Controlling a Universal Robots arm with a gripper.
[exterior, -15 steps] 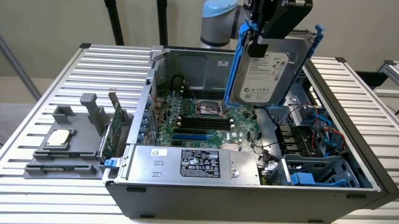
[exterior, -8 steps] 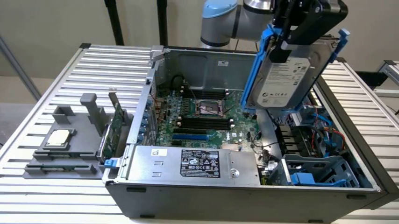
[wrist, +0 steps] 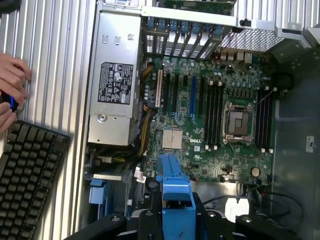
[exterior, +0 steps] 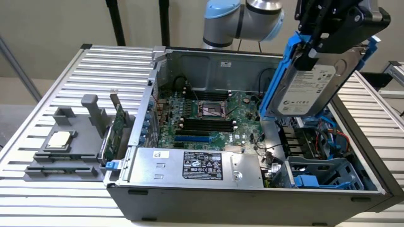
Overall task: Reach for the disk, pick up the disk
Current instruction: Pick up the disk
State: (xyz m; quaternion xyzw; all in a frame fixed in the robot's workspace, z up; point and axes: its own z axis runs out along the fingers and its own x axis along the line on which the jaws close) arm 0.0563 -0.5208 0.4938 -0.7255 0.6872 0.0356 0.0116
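Note:
The disk [exterior: 307, 90], a silver-grey hard drive with a white printed label and a bright blue carrier frame, hangs tilted on edge above the right side of the open computer case [exterior: 252, 201]. My gripper [exterior: 334, 47] is shut on its upper end, with black fingers clamping the blue frame. The disk is clear of the case floor and drive bay. In the wrist view the blue carrier frame [wrist: 175, 192] sticks out between my black fingers [wrist: 150, 222], with the motherboard [wrist: 215, 115] beyond it.
Inside the case are the silver power-supply box [exterior: 196, 165], the motherboard [exterior: 208, 118] and a blue drive cage [exterior: 322, 175]. A small CPU chip [exterior: 58, 139] rests on a grey holder on the slatted table. A hand [wrist: 11, 85] and a black keyboard [wrist: 27, 175] lie beside the case.

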